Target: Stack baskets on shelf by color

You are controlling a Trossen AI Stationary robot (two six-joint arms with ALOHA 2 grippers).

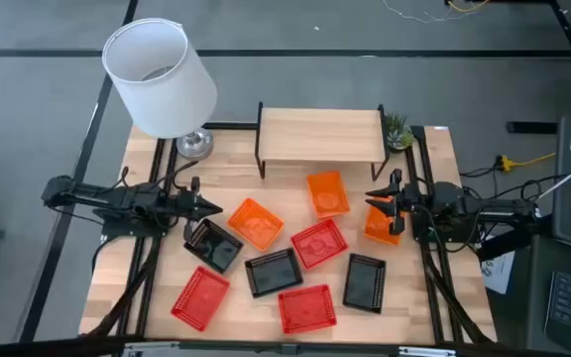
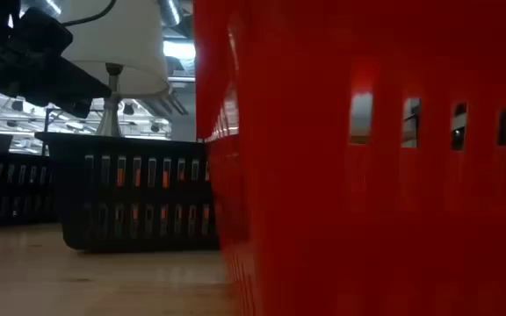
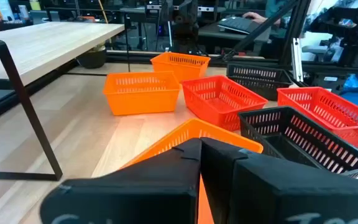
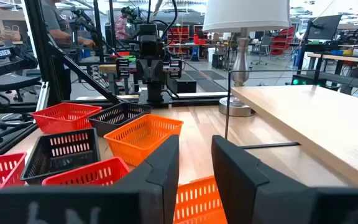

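My left gripper (image 1: 214, 208) sits left of centre, shut in the air just short of an orange basket (image 1: 256, 223). My right gripper (image 1: 383, 201) is open above another orange basket (image 1: 383, 226) at the table's right; in the right wrist view its mesh (image 4: 196, 199) shows low between the fingers. A third orange basket (image 1: 327, 193) rests in front of the shelf (image 1: 320, 134), a light-wood board on black legs by the far edge. Three red baskets (image 1: 318, 243), (image 1: 201, 297), (image 1: 307, 309) and three black baskets (image 1: 213, 243), (image 1: 273, 273), (image 1: 366, 283) lie scattered nearer. My left gripper is above the orange basket, just off the end facing the table's left, with nothing between its two fingers. The fingers come nearly level from the table's left. The basket's bottom is on the table.
A lamp with a white shade (image 1: 162, 79) and a silver base (image 1: 193, 144) stands at the far left corner. A small green plant (image 1: 398, 129) sits right of the shelf. In the low view a red basket (image 2: 367, 175) fills the near foreground, a black one (image 2: 139, 202) behind it.
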